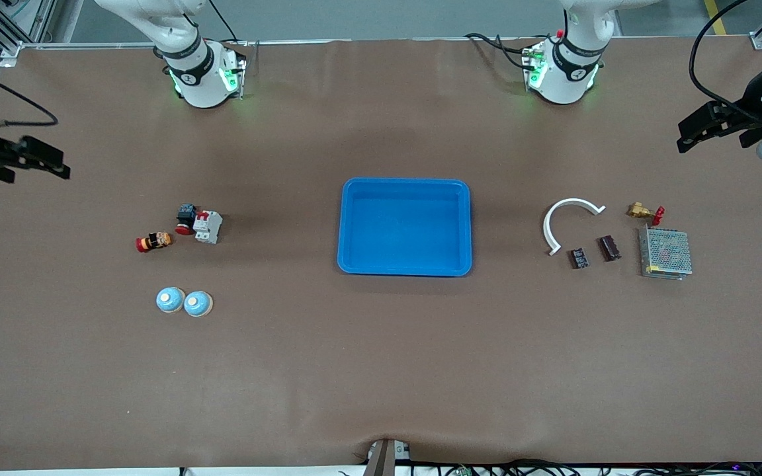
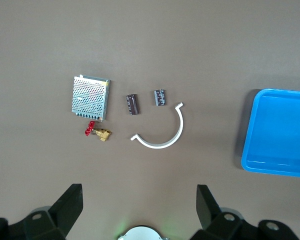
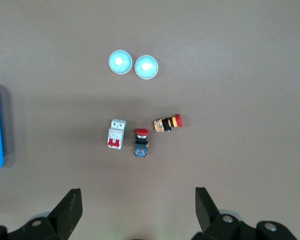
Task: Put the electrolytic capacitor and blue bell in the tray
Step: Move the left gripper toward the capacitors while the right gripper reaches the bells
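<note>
Right arm moving: you see both arms high at the table's ends.
Left gripper (image 2: pixel 137 210): fingers wide, holding nothing, beyond the capacitors (image 1: pixel 579 258).
Right gripper (image 3: pixel 135 210): fingers wide, holding nothing.
Tray (image 1: pixel 405 267): mid-table.
Blue bells (image 1: pixel 170 299): toward the right arm's end, nearer the camera than the tray.

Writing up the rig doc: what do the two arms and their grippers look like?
Both arms are white with black joint bands and green lights glowing at their bases. Black cables trail from each. The left gripper and the right gripper are black, with two blocky, tapering fingers on a black body; the wrist views also show a round white part with a faint green glow between them.
</note>
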Tool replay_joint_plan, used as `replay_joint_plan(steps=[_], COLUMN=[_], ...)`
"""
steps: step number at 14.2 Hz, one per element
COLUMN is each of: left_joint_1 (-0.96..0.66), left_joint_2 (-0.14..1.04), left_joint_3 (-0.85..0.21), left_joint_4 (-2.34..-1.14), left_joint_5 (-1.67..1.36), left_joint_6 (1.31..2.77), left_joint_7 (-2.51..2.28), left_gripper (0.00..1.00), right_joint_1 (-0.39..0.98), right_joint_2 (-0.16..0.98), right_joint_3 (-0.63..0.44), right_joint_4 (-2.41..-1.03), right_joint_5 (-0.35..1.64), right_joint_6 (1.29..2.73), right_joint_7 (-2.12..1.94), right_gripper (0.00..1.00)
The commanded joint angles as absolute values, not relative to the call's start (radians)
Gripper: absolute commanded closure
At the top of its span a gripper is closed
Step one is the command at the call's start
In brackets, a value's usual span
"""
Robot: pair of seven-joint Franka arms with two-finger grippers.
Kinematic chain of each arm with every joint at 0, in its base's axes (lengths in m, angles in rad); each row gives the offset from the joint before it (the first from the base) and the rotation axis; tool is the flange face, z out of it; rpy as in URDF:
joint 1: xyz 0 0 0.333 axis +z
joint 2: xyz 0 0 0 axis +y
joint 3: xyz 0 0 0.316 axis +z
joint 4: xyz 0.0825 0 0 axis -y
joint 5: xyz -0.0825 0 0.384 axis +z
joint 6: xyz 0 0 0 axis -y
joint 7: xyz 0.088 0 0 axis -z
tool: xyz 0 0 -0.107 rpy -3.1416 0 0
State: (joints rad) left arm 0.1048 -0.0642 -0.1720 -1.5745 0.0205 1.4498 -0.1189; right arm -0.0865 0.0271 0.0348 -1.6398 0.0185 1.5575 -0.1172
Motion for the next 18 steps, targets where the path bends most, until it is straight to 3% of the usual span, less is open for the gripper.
replay_joint_plan(steps=[1,8,18], left_joint_1=[0.123,0.155,0.172], left_joint_2=[-0.048,-0.035,-0.058], left_joint_3=[-0.170,-0.170,-0.175], left_joint_4=[-1.568,-1.647,-1.899], left_joint_5=[0.046,0.046,0.046], left_joint_6=[1.437,1.522,1.785], left_joint_7=[-0.113,-0.115,-0.159], left_gripper=[0.00,0.00,0.00], right_joint_1=[-0.049,-0.009,-0.002], right_joint_2=[0.122,0.235,0.354], right_joint_3=[0.038,0.038,0.040], right_joint_4=[-1.631,-1.629,-1.628], right_joint_5=[0.015,0.015,0.020], right_joint_6=[1.617,1.730,1.928], right_joint_7=[-0.100,-0.101,-0.100], right_gripper=[0.00,0.00,0.00])
